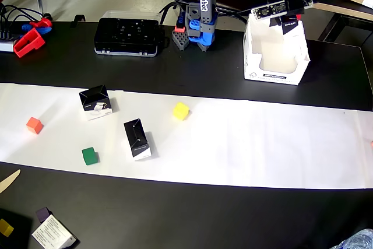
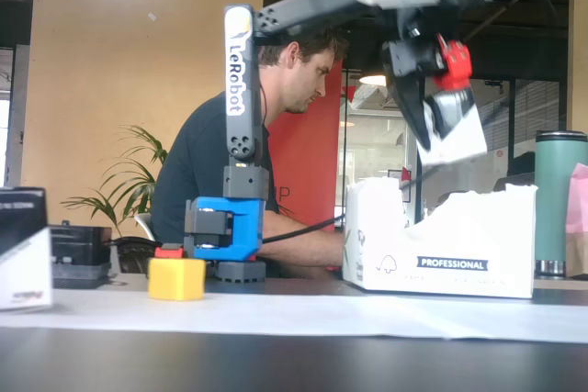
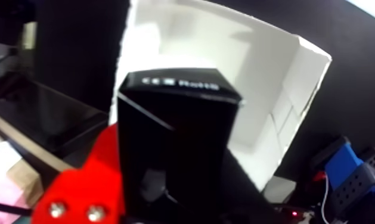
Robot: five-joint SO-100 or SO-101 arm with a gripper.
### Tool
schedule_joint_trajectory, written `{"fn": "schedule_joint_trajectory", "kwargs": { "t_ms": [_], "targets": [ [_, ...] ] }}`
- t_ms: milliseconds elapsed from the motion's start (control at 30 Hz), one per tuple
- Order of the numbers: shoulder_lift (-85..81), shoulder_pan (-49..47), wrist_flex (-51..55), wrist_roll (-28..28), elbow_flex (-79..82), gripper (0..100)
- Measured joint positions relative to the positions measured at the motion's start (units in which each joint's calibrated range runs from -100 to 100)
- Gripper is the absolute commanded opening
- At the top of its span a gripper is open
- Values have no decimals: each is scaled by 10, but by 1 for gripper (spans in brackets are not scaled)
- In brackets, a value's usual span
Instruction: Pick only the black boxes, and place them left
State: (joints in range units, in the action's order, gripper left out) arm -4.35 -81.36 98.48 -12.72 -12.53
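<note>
My gripper point(image 1: 285, 20) is shut on a black box point(image 1: 289, 25) and holds it above the open white carton point(image 1: 277, 56) at the right of the overhead view. The fixed view shows the gripper point(image 2: 444, 130) with the box point(image 2: 457, 141) tilted, just above the carton's point(image 2: 441, 245) rim. In the wrist view the box point(image 3: 177, 149) fills the centre beside my red finger point(image 3: 85, 187), with the carton point(image 3: 273, 83) behind it. Two more black boxes point(image 1: 95, 102) point(image 1: 137, 139) lie on the white paper strip point(image 1: 262, 144) at the left.
A yellow cube point(image 1: 181, 111), a red cube point(image 1: 34, 125) and a green cube point(image 1: 89, 155) sit on the paper. A big flat black case point(image 1: 128, 36) stands at the back left beside the arm base point(image 1: 198, 30). Another carton point(image 1: 52, 231) lies at the bottom left.
</note>
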Motion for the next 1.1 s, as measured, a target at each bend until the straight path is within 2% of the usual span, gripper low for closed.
{"fn": "schedule_joint_trajectory", "kwargs": {
  "t_ms": [100, 133, 267, 333, 633, 733, 933, 1100],
  "targets": [
    [40, -7, -1, 0, 0, 9],
    [51, -8, -1, 0, 0, 13],
    [77, -9, -3, 0, 0, 37],
    [80, -9, -3, 0, 0, 44],
    [80, -9, -4, -41, 0, 45],
    [73, 5, -5, -72, 0, 45],
    [-31, 105, -2, -155, 16, 47],
    [-116, 249, -1, -234, 60, 51]
  ]
}}
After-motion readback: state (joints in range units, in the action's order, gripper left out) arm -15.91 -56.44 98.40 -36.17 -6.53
